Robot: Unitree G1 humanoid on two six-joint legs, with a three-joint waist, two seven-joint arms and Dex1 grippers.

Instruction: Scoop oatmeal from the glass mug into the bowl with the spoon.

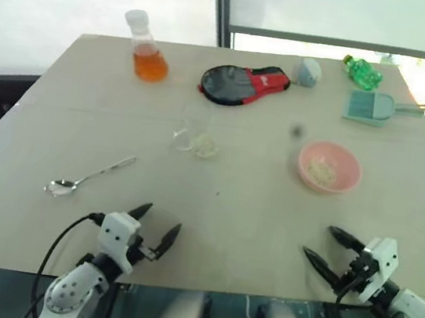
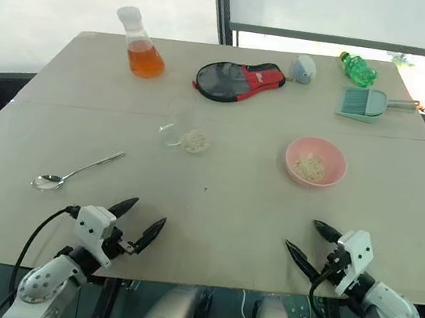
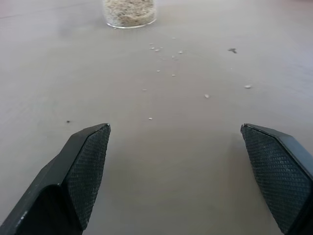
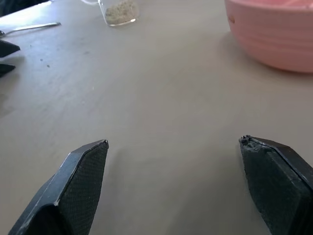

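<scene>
The clear glass mug (image 1: 196, 142) stands near the table's middle with pale oatmeal (image 1: 205, 147) in its bottom. To its right sits the pink bowl (image 1: 329, 167), also holding some oatmeal flakes. The silver spoon (image 1: 87, 175) lies flat on the table's left side, its bowl end nearest me. My left gripper (image 1: 157, 227) hovers open near the front edge, right of the spoon and empty. My right gripper (image 1: 328, 247) is open too, at the front right, short of the bowl. A few loose flakes (image 3: 171, 58) lie scattered on the table before the mug.
Along the far edge stand a flask of orange liquid (image 1: 146, 48), a red-and-black pouch (image 1: 243, 84), a grey round object (image 1: 309, 71), a green bottle (image 1: 362, 72) and a teal dustpan-like scoop (image 1: 372, 108). The beige table (image 1: 229, 209) drops off just behind my grippers' fingers.
</scene>
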